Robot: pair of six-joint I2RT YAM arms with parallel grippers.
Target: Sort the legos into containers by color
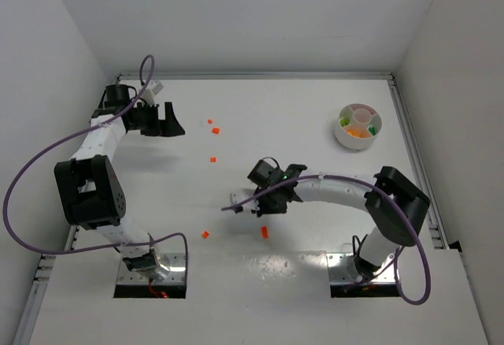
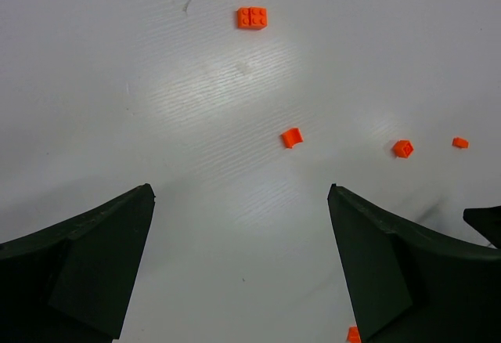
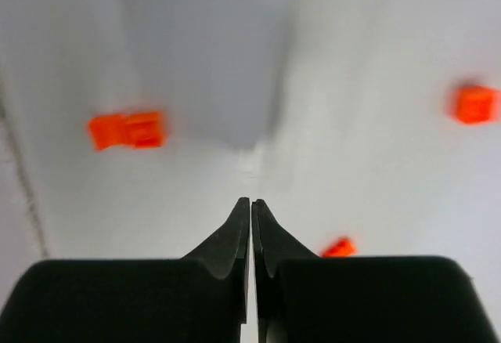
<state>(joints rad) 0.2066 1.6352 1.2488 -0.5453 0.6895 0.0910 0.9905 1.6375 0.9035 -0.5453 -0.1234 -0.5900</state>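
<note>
Only orange legos lie loose on the white table: three at the back left, two at the front and at least one mid-table by my right gripper. The round white dish stands at the back right, its containers holding green, orange and yellow pieces. My left gripper is open at the far left. In its wrist view it has nothing between its fingers, and orange legos lie ahead. My right gripper is shut mid-table. Its own view shows no brick between the jaws, with blurred orange legos around.
White walls close in the table at the back and both sides. A metal rail runs along the right edge. Purple cables loop from both arms. The arm bases sit at the near edge.
</note>
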